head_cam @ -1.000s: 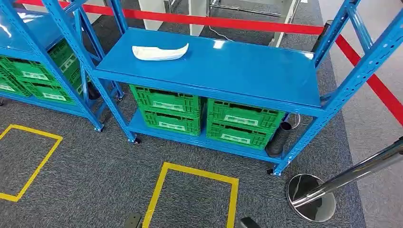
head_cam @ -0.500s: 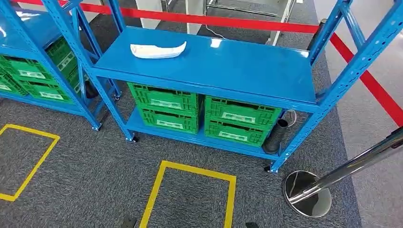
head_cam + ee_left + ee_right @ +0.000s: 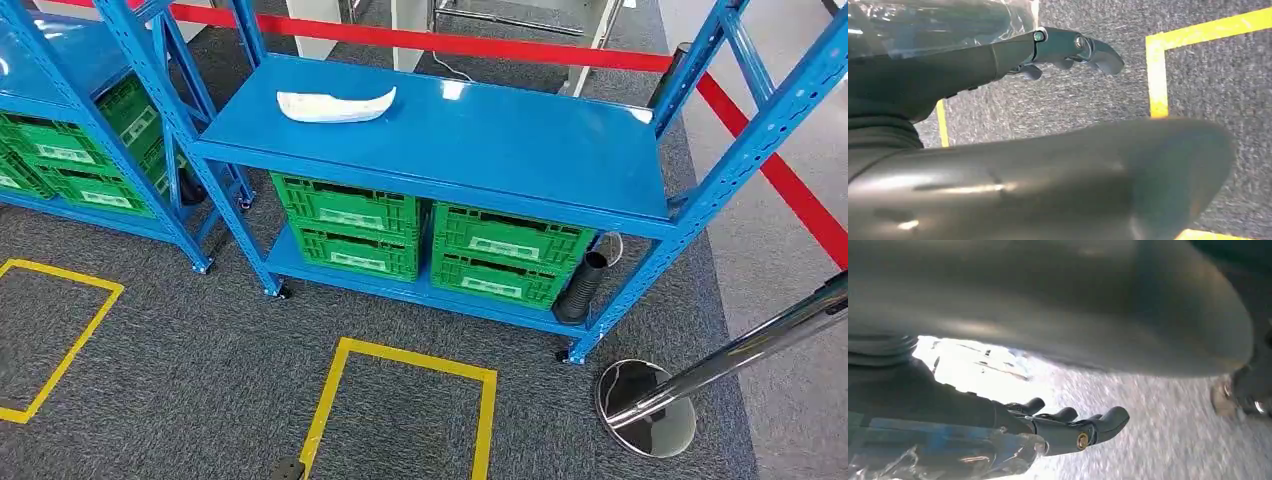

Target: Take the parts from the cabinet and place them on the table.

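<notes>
A white curved part (image 3: 336, 104) lies on the top shelf of the blue cabinet (image 3: 480, 140), near its far left corner, in the head view. My left hand (image 3: 1013, 55) hangs over grey carpet with its fingers (image 3: 1083, 46) stretched out and nothing in it. My right hand (image 3: 998, 420) also hangs over the carpet, its fingers (image 3: 1078, 432) extended and holding nothing. Both hands are far from the part.
Green crates (image 3: 430, 240) fill the cabinet's lower shelf, with a black ribbed tube (image 3: 583, 288) beside them. A second blue rack (image 3: 70, 120) stands to the left. Yellow tape squares (image 3: 400, 400) mark the carpet. A chrome stanchion (image 3: 650, 405) and a red belt (image 3: 780, 170) stand at the right.
The whole head view has shifted slightly, so the camera moved; the cabinet sits a little higher and further left in the picture. The white part has not moved on its shelf.
</notes>
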Controlling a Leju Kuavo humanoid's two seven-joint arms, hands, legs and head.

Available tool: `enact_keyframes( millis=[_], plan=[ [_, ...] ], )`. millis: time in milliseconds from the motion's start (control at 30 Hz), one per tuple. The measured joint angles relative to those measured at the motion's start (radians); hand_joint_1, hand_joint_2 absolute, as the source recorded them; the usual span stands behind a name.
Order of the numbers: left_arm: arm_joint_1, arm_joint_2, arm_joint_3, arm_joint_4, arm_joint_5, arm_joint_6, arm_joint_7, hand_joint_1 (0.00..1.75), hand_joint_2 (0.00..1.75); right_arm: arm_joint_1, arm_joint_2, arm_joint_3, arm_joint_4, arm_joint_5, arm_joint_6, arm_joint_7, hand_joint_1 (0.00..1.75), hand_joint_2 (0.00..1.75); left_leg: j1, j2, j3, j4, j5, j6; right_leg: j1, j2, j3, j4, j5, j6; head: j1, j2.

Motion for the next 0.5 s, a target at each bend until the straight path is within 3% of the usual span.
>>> enact_keyframes(
  millis=[100, 233, 400, 500],
  plan=[
    [0.0, 0.006, -0.004, 0.0, 0.005, 0.014, 0.0, 0.0, 0.0, -0.001, 0.002, 0.01, 0.001, -0.011, 0.016, -0.002, 0.0, 0.0, 0.0, 0.0, 0.001, -0.002, 0.0, 0.0, 0.0, 0.0, 0.0, 0.0, 0.0, 0.0, 0.0, 0.0],
    [0.0, 0.02, -0.005, 0.0, 0.012, 0.038, -0.001, 0.0, 0.0, -0.006, 0.0, 0.044, 0.003, 0.011, -0.042, -0.049, 0.0, 0.0, 0.001, 0.0, 0.002, -0.004, 0.001, -0.001, 0.0, 0.0, 0.0, 0.0, -0.001, -0.001, 0.0, 0.0],
    [-0.002, 0.031, -0.008, 0.0, -0.018, 0.027, -0.006, 0.0, 0.0, -0.009, -0.03, 0.081, 0.003, 0.009, -0.08, -0.15, 0.0, 0.0, 0.001, 0.0, 0.002, -0.004, 0.001, -0.001, 0.0, 0.0, 0.0, 0.0, -0.001, -0.001, 0.0, 0.0],
    [-0.023, 0.031, -0.014, -0.002, -0.062, 0.039, -0.04, 0.0, 0.0, -0.013, -0.052, 0.11, 0.003, 0.009, -0.102, -0.189, 0.0, 0.0, 0.0, 0.0, 0.002, -0.004, 0.001, -0.001, 0.0, 0.0, 0.0, 0.0, -0.001, -0.001, 0.0, 0.0]
  ],
)
